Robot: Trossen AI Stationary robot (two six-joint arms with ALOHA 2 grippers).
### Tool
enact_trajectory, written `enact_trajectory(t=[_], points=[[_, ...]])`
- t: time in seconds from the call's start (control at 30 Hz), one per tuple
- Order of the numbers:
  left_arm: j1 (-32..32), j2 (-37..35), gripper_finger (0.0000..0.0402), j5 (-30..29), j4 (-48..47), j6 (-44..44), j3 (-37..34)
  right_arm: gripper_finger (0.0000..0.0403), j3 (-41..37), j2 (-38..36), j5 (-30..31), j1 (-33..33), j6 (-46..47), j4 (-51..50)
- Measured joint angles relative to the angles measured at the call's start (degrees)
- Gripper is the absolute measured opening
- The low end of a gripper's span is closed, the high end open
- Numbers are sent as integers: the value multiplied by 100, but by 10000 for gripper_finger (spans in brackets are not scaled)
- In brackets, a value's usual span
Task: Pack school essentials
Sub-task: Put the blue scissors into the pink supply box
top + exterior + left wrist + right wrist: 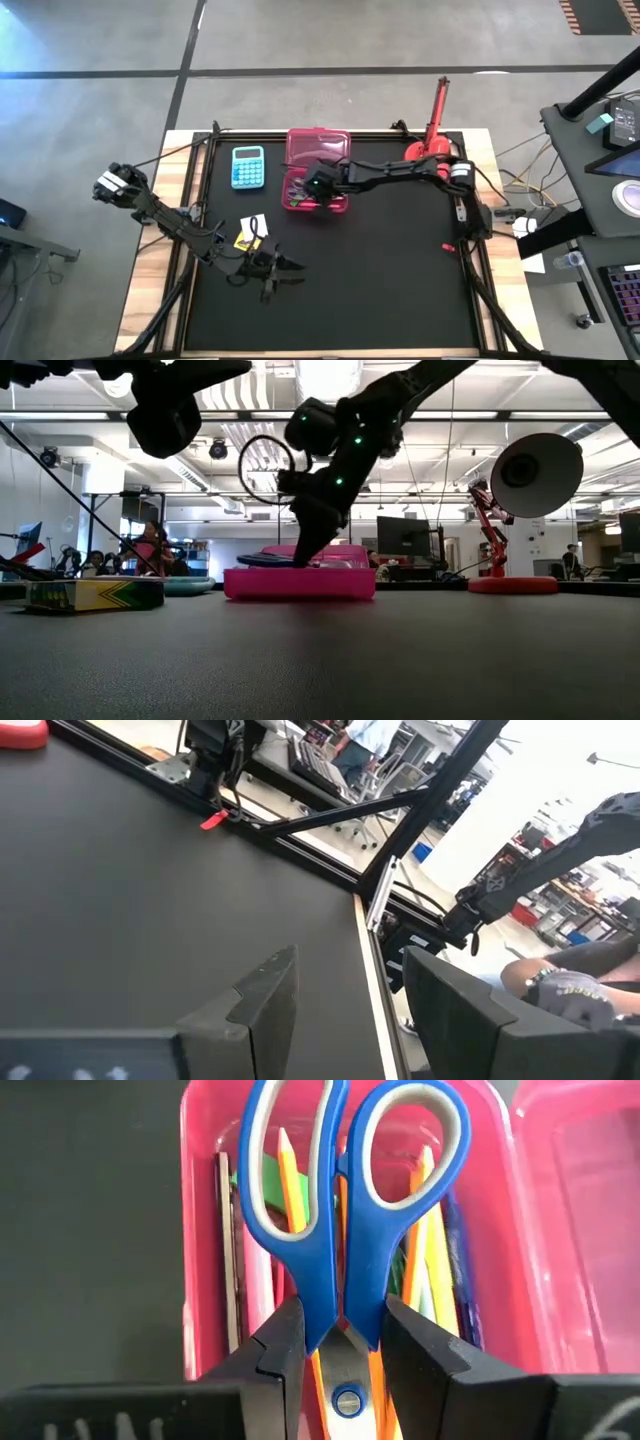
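The right gripper (340,1345) is clamped on the blue-handled scissors (345,1200), one finger on each side of the handle shanks just above the pivot screw, with the finger loops pointing away from the wrist. The scissors are held over the open pink case (318,172), whose lower tray already contains pencils and pens (425,1270) lying lengthwise: orange, yellow, pink and green shafts are visible beneath the handles. In the high view, the case sits at the far middle of the black table (380,280), with the light-blue calculator (248,166) just beside it. The left gripper (283,270) rests near the table's front left with its fingers spread and holding nothing; a small white-and-yellow pack (248,232) lies near it.
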Motion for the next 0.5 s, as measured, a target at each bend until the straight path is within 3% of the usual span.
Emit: enact_trajectory(t=[0.5], points=[[67, 0, 164, -434, -13, -2, -2, 105, 596, 612, -289, -41, -272, -224]])
